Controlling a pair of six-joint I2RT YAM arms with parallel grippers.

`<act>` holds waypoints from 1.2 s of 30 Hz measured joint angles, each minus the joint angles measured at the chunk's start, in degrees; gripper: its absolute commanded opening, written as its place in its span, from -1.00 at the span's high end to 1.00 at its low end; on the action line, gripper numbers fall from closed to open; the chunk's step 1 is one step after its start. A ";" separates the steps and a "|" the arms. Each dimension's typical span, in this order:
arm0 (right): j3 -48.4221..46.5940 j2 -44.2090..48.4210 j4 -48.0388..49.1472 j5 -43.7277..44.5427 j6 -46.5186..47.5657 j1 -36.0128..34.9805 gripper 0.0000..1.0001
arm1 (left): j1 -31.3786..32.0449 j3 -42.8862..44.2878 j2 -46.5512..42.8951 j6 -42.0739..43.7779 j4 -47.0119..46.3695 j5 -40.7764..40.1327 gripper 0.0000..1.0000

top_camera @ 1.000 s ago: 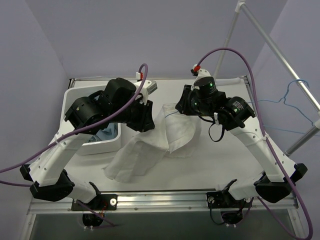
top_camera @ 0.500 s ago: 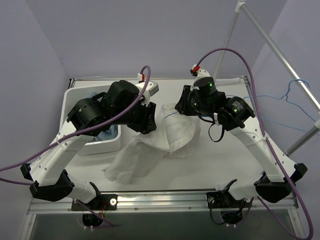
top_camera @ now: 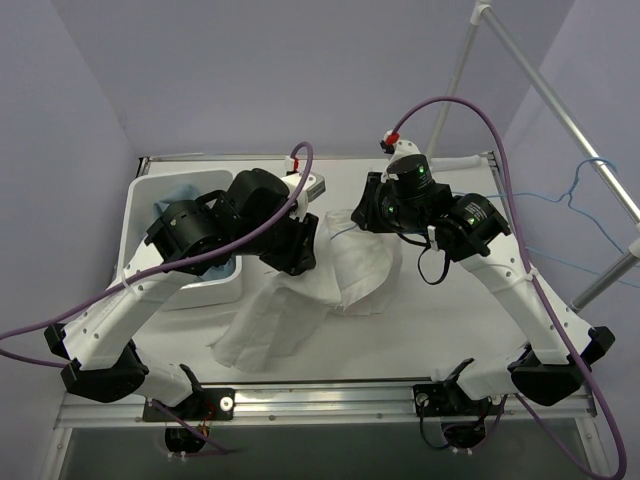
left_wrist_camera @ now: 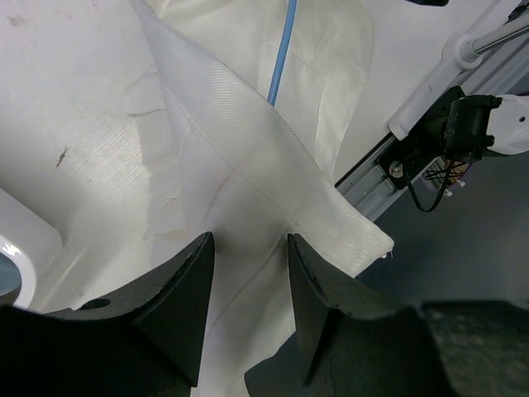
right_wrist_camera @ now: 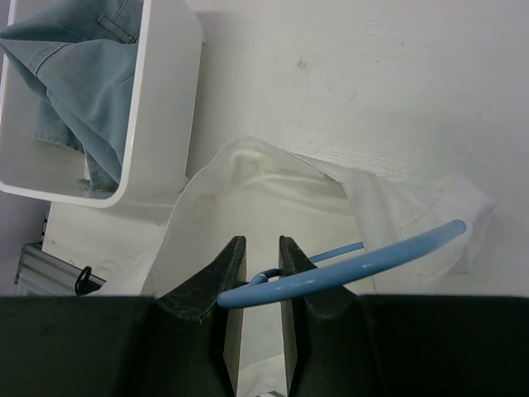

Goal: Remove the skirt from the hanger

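White table (top_camera: 440, 320) under lilac walls. Skirt (top_camera: 285, 312) (white, creased) hangs above the middle, just beside the bin (top_camera: 205, 290), in which denim (right_wrist_camera: 83, 74) is seen. Blue hanger (right_wrist_camera: 372, 259) is pinched between the 2 fingers of the right gripper (right_wrist_camera: 258, 269), above the skirt's upper end. Left gripper (left_wrist_camera: 248, 246) is held close to the fabric, jaws parted.

hanger (left_wrist_camera: 283, 50): runs under skirt (left_wrist_camera: 248, 141) fold | skirt: cropped at top edge
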State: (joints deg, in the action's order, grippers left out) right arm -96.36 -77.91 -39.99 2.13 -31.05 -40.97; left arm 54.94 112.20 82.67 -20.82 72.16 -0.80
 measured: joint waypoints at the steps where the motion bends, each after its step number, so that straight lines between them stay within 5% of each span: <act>1: -0.02 0.00 -0.15 0.00 0.07 0.00 1.00 | 0.13 0.00 0.00 0.00 -0.02 -0.02 0.03; 15: -0.31 0.00 -0.90 0.00 0.28 0.00 1.00 | 0.26 0.00 1.25 -1.07 -0.04 -0.79 0.47; 25: -0.31 0.00 -1.16 0.02 0.72 0.00 1.00 | 0.26 0.72 1.55 -1.11 0.04 -0.94 0.59; 30: -0.31 0.00 -1.55 0.70 0.81 0.00 1.00 | 0.26 0.81 1.31 -1.33 -0.24 -1.49 0.94; 36: -0.20 0.00 -1.86 2.16 0.94 0.00 1.00 | 0.26 -1.97 -1.95 -1.46 -2.97 -2.23 0.95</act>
State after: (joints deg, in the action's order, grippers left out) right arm -96.55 -77.91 -41.85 4.29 -30.11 -40.97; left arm 55.20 110.24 80.73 -22.28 69.19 -3.03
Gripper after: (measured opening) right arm 0.160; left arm 0.041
